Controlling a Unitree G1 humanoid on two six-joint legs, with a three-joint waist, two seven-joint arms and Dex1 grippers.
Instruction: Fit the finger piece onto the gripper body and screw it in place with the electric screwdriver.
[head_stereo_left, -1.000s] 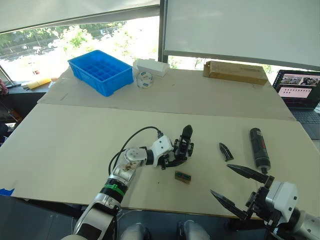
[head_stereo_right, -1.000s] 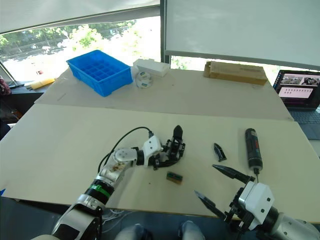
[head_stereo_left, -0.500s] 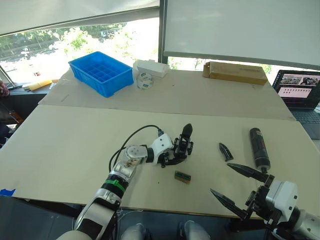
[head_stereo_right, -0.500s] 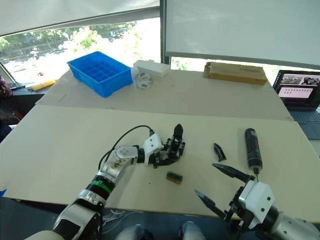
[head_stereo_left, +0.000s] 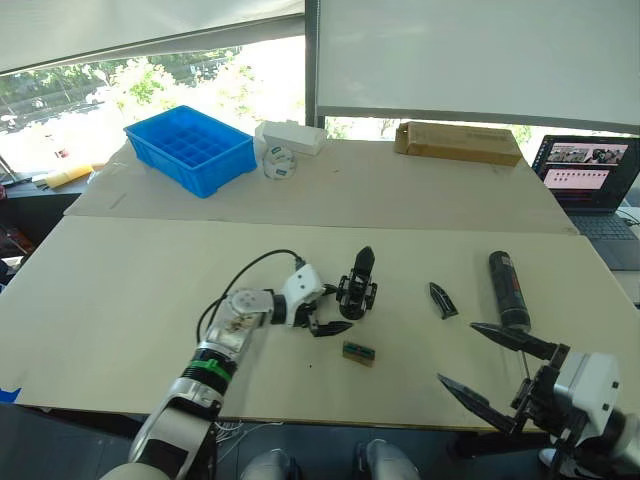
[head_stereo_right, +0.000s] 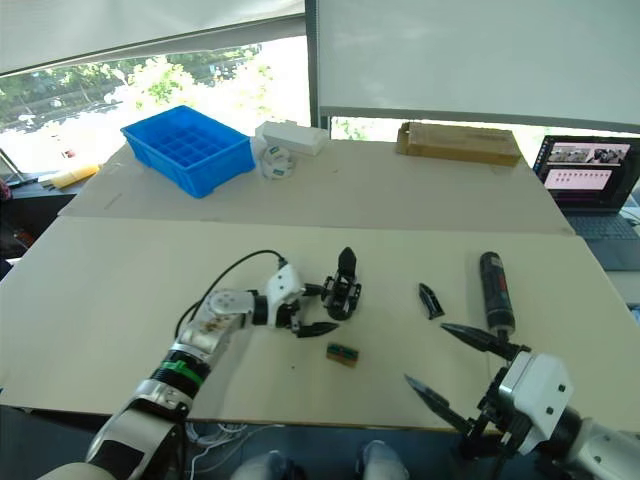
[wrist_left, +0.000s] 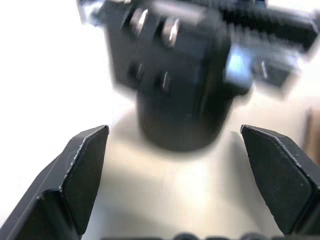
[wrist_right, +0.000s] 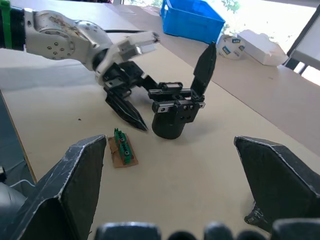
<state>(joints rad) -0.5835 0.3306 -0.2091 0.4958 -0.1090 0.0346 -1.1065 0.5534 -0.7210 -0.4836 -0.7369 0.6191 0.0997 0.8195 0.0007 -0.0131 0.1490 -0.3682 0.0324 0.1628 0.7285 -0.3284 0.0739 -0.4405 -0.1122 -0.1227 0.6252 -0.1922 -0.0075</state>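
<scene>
- I see the blue bin (head_stereo_left: 189, 148) at the table's (head_stereo_left: 120, 290) far left; its compartments look empty from here.
- My left gripper (head_stereo_left: 328, 308) is spread wide, holding nothing, with the gripper body (head_stereo_left: 357, 288) upright just beyond its fingertips, seemingly not touched.
- The finger piece (head_stereo_left: 439, 299) lies loose between the gripper body and the electric screwdriver (head_stereo_left: 506, 289).
- My right gripper (head_stereo_left: 493, 370) hangs wide open and empty at the near edge, its upper tip near the screwdriver's bit end.

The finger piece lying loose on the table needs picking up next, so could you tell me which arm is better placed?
Probably the right. The right gripper is open near the finger piece, while the left gripper sits at the gripper body.
</scene>
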